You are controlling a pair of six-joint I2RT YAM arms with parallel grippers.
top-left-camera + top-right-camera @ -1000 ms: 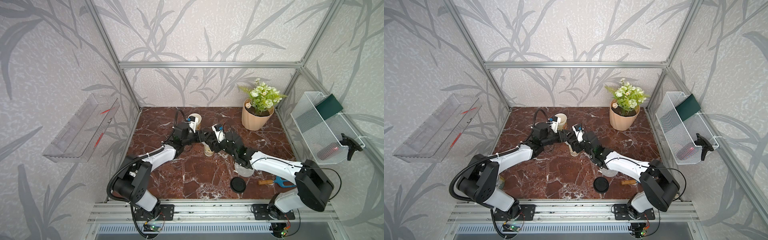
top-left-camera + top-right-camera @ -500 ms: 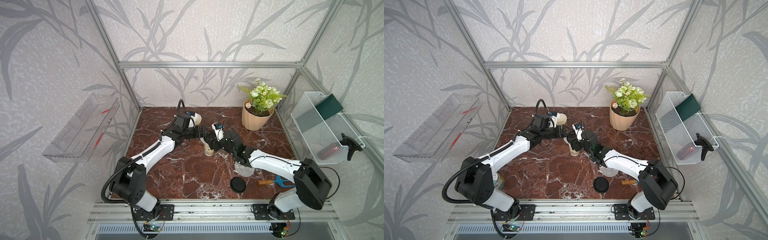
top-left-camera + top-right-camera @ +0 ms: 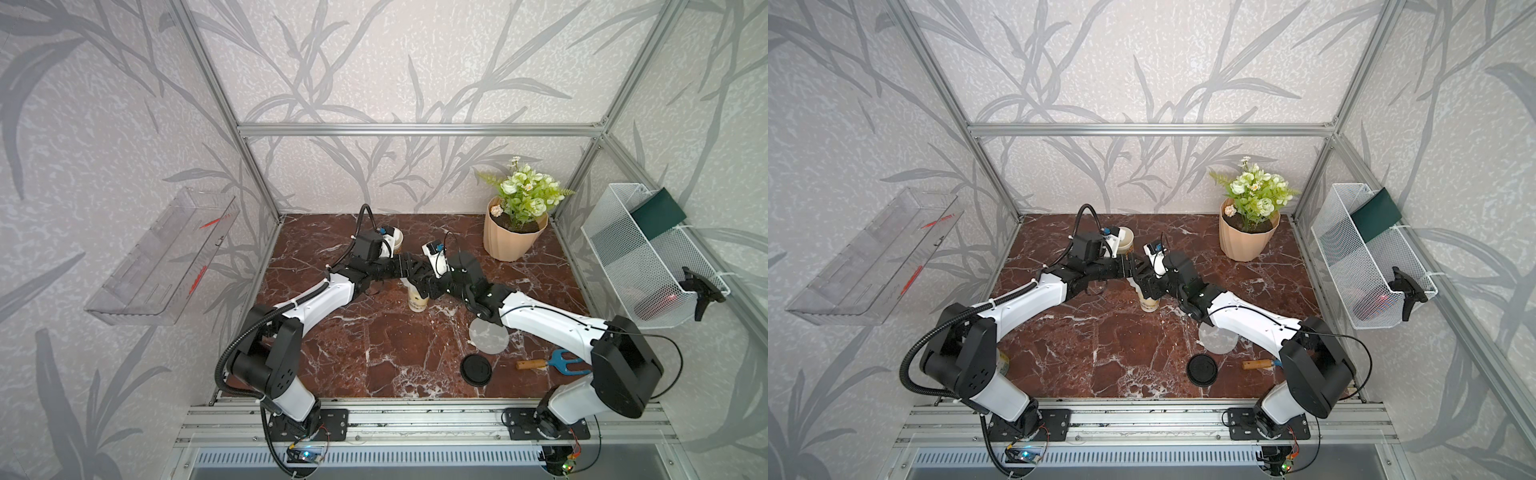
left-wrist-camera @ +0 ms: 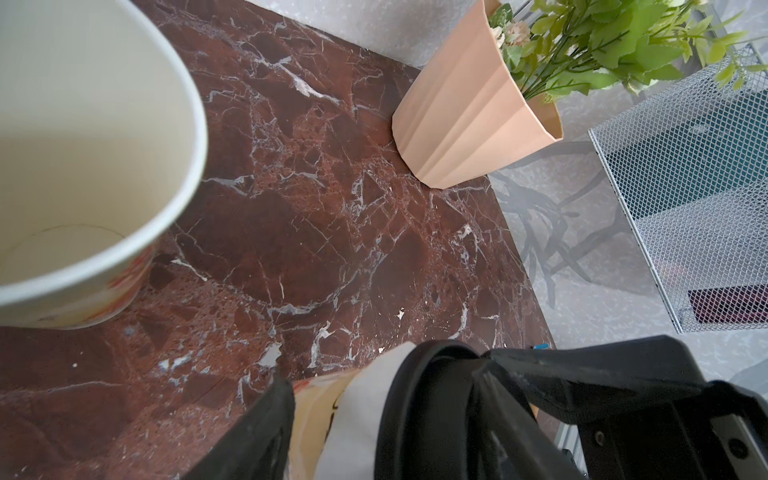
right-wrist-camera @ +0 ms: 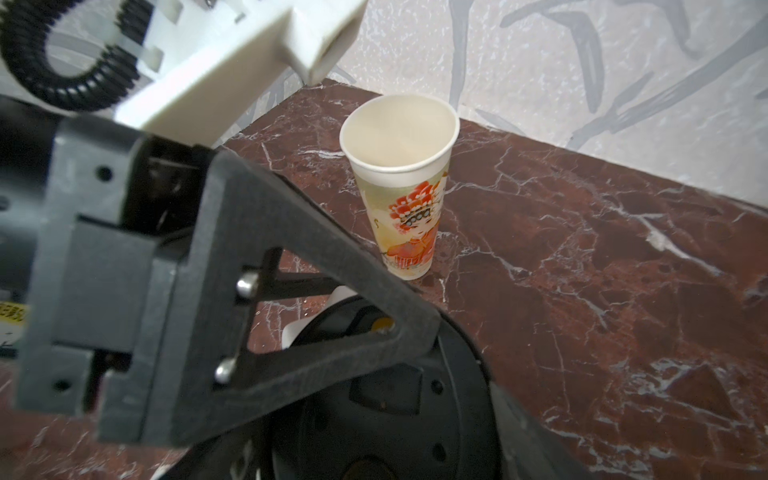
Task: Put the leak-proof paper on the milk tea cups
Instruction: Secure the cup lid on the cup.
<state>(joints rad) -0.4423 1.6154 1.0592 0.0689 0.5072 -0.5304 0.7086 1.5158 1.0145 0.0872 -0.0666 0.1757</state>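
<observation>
In both top views the tall cream-white paper cup with orange print (image 3: 417, 299) is seen upright, long axis vertical, on the red marble tabletop (image 3: 374, 353), a thin pale paper disc (image 4: 361, 399) draped over its mouth. The left gripper (image 3: 409, 272) has been brought nearer, meeting the right gripper (image 3: 424, 284); either's grip cannot be told.

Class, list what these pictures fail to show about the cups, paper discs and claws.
Near cup: mouth hidden in both top views by the left claw and right claw; how its paper sits is unclear.
Both claws: open or shut unreadable; black parts overlap.
Loose paper disc: one edge under the right arm, top views.
Rear cup: cut off by the left wrist view's edge.
</observation>
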